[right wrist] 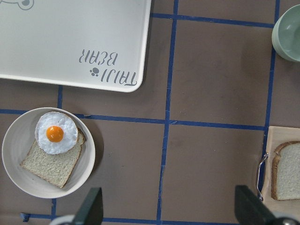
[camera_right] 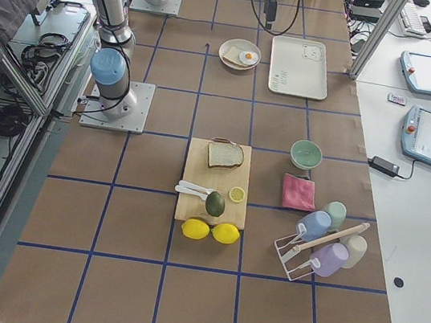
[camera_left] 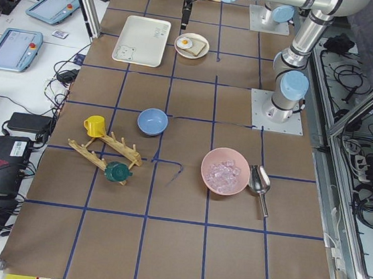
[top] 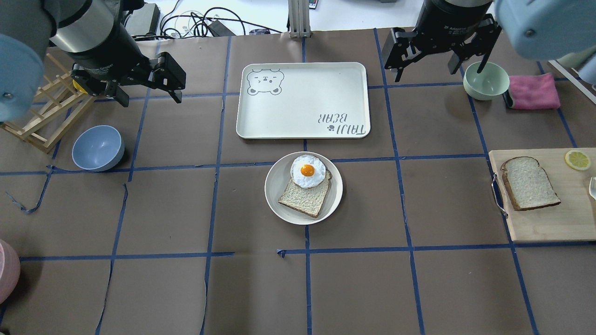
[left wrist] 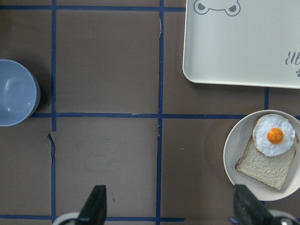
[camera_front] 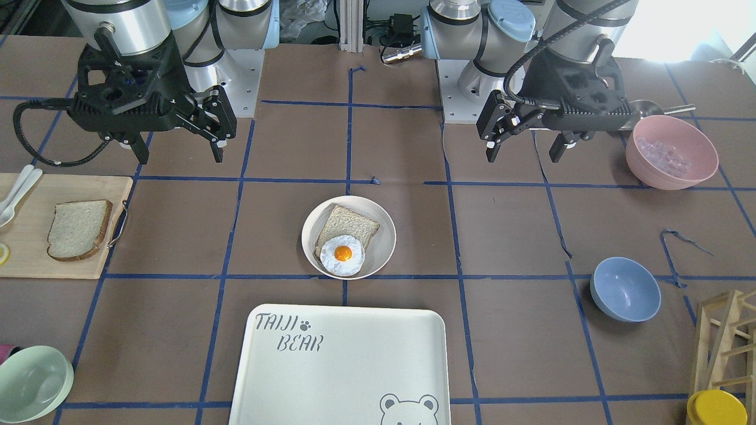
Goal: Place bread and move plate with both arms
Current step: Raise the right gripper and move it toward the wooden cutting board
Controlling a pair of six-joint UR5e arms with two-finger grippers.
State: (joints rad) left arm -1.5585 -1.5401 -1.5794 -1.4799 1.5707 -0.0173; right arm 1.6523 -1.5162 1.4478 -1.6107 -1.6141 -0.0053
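The bread (top: 528, 183), a large slice with a dark crust, lies on a wooden cutting board (top: 549, 223) at the robot's right; it also shows in the front view (camera_front: 78, 229) and at the right wrist view's edge (right wrist: 287, 171). The plate (top: 274, 195) sits mid-table and holds a smaller pale slice (top: 305, 197) with a fried egg (top: 308, 170) on it. My left gripper (top: 150, 98) is open and empty, high above the table left of the plate (left wrist: 232, 154). My right gripper (top: 426, 73) is open and empty, high, between the plate (right wrist: 14, 145) and the board.
The white TAIJI BEAR tray (top: 302, 100) lies just beyond the plate. A pale green bowl (top: 485, 81) and pink cloth (top: 533, 91) are far right, a blue bowl (top: 98, 148) and wooden rack (top: 44, 116) far left. A lemon slice (top: 577, 159) lies on the board.
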